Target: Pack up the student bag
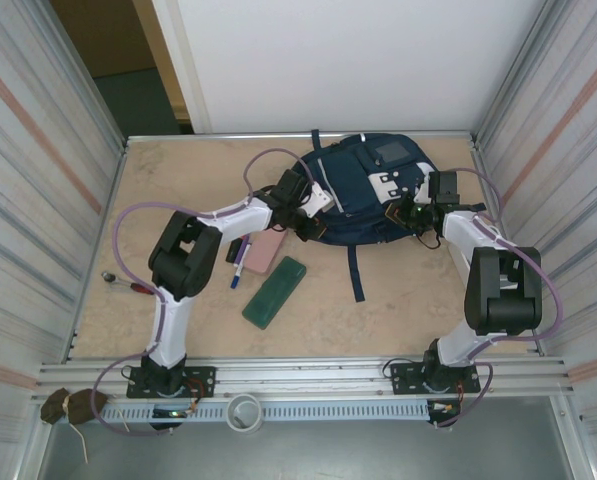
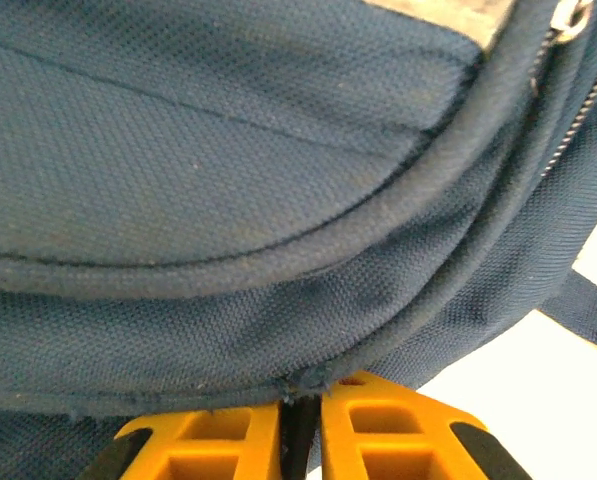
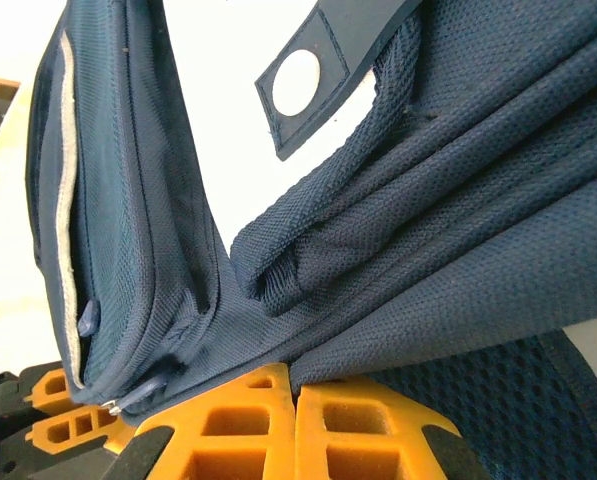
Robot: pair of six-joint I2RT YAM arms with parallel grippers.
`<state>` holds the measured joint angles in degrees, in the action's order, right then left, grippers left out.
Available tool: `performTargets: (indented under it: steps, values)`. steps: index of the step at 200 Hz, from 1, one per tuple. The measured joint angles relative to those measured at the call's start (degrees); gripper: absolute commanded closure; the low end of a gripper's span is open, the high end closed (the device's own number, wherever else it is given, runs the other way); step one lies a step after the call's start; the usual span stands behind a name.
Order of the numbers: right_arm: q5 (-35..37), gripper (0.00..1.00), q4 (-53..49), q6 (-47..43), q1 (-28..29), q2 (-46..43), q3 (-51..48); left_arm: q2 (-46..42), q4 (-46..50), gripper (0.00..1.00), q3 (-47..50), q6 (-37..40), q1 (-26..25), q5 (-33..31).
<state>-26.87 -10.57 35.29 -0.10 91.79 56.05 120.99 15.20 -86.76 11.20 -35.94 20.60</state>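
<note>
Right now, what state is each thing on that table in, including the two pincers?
student bag, lying front up, pinched at both sides; zipped or open, cannot tell.
left pincer, shut on the bag's fabric edge.
right pincer, shut on a fold of bag fabric.
green pencil case, lying flat, outside the bag.
pink flat item, lying flat, outside the bag.
pen, lying beside the pink item.

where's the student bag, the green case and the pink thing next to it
student bag (image 1: 353, 195): top external view, on its navy front fabric
green case (image 1: 275, 291): top external view, middle of its top face
pink item (image 1: 265, 250): top external view, centre of its flat top
</note>
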Motion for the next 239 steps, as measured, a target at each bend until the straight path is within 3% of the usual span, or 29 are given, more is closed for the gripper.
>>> performTargets:
  steps: [33,73,142,186,239]
  values:
    - [-0.3,1.0,0.0,-0.2,-0.3,0.0,0.0,0.1,-0.1,1.0,0.0,0.0,0.0,-0.1]
    - [-1.2,1.0,-0.9,-1.3,-0.9,0.2,0.7,-3.4,-3.7,1.0,4.7,0.2,0.0,-1.8]
    - [-2.1,1.0,-9.1,-7.2,-1.3,2.5,7.7,-8.9,-5.2,1.0,7.9,1.0,0.3,-10.4]
    - [-3.1,0.85,-13.1,-8.9,-2.1,5.0,12.3,-8.9,-5.2,1.0,7.9,-1.5,-1.1,-7.5]
    - [1.6,0.57,-14.5,-8.9,-4.0,0.6,12.1,-8.3,-3.9,1.0,0.8,-6.8,-7.2,-6.2]
